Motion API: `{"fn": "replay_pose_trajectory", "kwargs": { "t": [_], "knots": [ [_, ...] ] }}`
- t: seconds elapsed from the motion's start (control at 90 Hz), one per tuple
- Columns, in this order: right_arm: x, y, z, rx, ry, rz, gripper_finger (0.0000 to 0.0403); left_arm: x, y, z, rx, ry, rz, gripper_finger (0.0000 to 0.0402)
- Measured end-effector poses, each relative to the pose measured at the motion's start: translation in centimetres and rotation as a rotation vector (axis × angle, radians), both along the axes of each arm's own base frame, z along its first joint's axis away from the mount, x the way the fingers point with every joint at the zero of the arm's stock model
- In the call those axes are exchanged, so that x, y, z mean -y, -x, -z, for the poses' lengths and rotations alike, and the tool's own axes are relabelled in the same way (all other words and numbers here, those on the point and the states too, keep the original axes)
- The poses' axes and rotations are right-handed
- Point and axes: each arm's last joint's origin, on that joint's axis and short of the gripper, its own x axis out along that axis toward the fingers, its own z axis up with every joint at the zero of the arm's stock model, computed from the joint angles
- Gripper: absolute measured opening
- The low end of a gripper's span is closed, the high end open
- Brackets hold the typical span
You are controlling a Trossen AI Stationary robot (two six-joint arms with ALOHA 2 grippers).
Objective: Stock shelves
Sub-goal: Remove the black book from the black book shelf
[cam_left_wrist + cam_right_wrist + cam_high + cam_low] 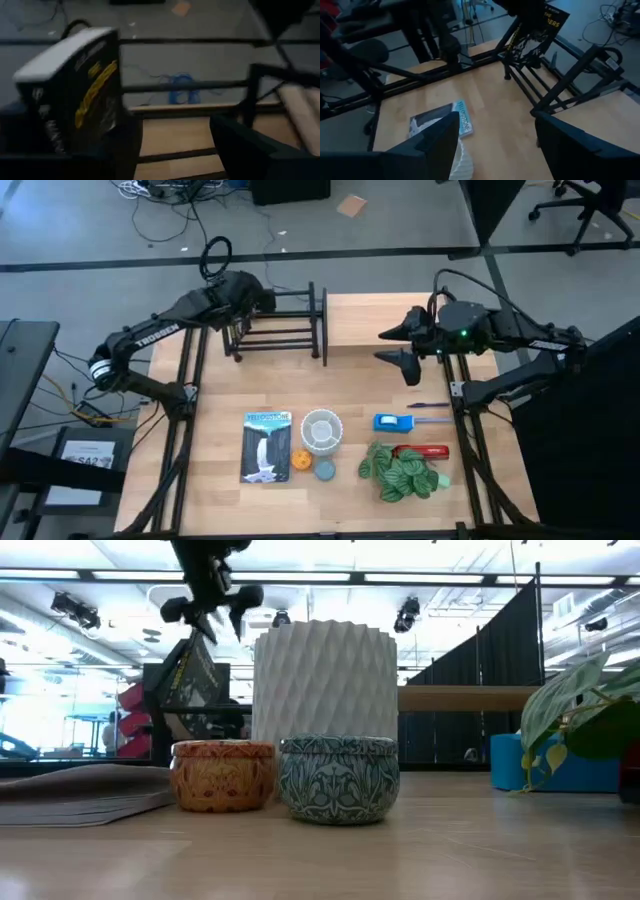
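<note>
The black bar rack [285, 330] stands at the table's far middle, with the light wooden board shelf [370, 320] to its right. A black book with yellow lettering [85, 85] stands tilted at the rack's left end; its lower edge is hidden. My left gripper [210, 605] hangs open over the book's top. My right gripper [397, 348] hovers open over the board's near edge and has nothing between its fingers. My left gripper comes at the black book [547, 22] from above. One finger [30, 150] stands beside the book's cover. Whether it touches the book I cannot tell, because that finger hides the spot.
Near the table's front lie a blue waterfall book [266, 445], a white ribbed cup [322, 430], an orange tin [222, 775] and a blue tin [338, 778]. A blue box [393, 422], a red item [428, 451], a pen [430, 406] and a leafy plant [400, 472] lie front right.
</note>
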Motion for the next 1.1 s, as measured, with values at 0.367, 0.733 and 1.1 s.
{"fn": "replay_pose_trajectory", "kwargs": {
  "t": [0.367,0.733,1.1],
  "knots": [
    [0.0,-0.4,0.2,-0.014,0.025,-0.010,0.0231,-1.0,2.3,-4.2,-0.122,0.001,-0.080,0.0179],
    [0.0,-1.2,0.5,-0.023,0.025,-0.011,0.0231,-3.0,2.6,-3.0,-0.148,0.172,-0.050,0.0202],
    [-0.1,-1.3,0.5,-0.022,0.014,-0.036,0.0231,-2.8,2.6,-4.2,-0.060,0.160,-0.013,0.0204]
  ]
}}
